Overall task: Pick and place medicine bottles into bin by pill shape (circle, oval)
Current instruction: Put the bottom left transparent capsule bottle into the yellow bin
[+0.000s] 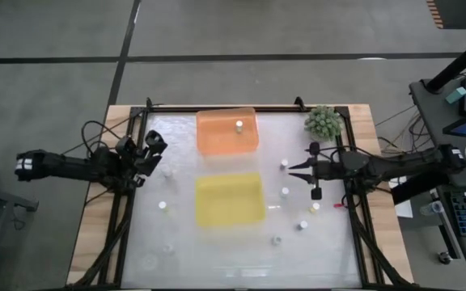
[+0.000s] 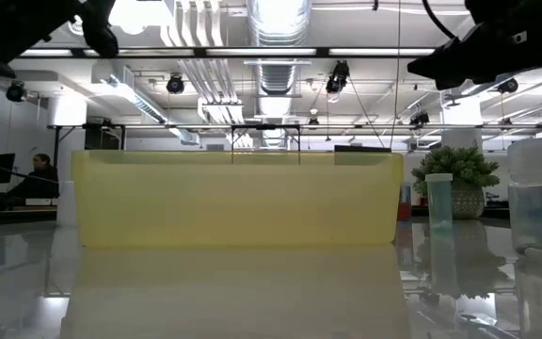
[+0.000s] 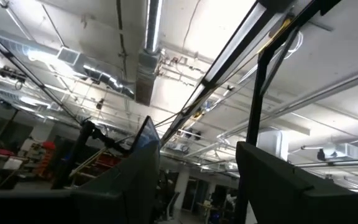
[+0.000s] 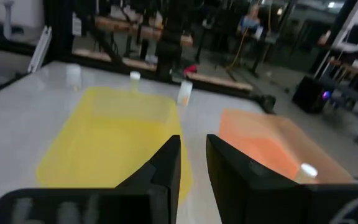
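Note:
Several small white-capped medicine bottles stand upright on the glossy table, among them one (image 1: 284, 164) just beyond my right gripper's tips, one (image 1: 285, 192) right of the yellow bin (image 1: 230, 199) and one (image 1: 168, 172) near my left gripper. Another bottle (image 1: 239, 125) stands inside the orange bin (image 1: 217, 137). My right gripper (image 1: 291, 168) hovers level at the table's right side, pointing toward the bins, its fingers (image 4: 166, 162) a narrow gap apart with nothing between them. My left gripper (image 1: 154, 145) hangs at the left side, tipped upward and open (image 3: 197, 134), holding nothing.
A green spiky plant ball (image 1: 324, 121) sits at the far right corner. Black frame rails (image 1: 128, 218) run along the table's left and right sides. More bottles (image 1: 303, 225) stand near the right front, and bare tabletop lies along the near edge.

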Motion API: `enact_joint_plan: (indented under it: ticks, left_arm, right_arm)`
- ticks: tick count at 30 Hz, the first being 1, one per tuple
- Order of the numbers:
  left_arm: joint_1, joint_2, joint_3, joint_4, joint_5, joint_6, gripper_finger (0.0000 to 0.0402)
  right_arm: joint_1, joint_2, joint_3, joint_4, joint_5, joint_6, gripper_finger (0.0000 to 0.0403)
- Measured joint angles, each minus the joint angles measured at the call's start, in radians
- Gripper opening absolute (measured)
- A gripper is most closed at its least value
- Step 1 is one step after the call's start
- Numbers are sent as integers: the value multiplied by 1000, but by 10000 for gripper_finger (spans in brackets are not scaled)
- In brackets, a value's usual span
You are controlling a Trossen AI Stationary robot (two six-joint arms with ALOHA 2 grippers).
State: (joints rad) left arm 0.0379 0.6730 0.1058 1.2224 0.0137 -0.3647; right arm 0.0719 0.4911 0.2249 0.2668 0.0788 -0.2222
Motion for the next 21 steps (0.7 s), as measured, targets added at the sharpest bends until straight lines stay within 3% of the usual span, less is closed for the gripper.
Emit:
enact_joint_plan:
  ticks: [8,13,21]
  left_arm:
    - [-49,204,168,-12,-48,-51,198]
    - [-60,300,291,-146,-60,-76,198]
    - [-67,388,507,-514,-81,-149,198]
  right_arm:
    - [0,-132,-29,7,-28,-53,69]
    - [0,-213,-32,5,-64,-75,68]
    - [0,-314,-10,1,-80,-141,63]
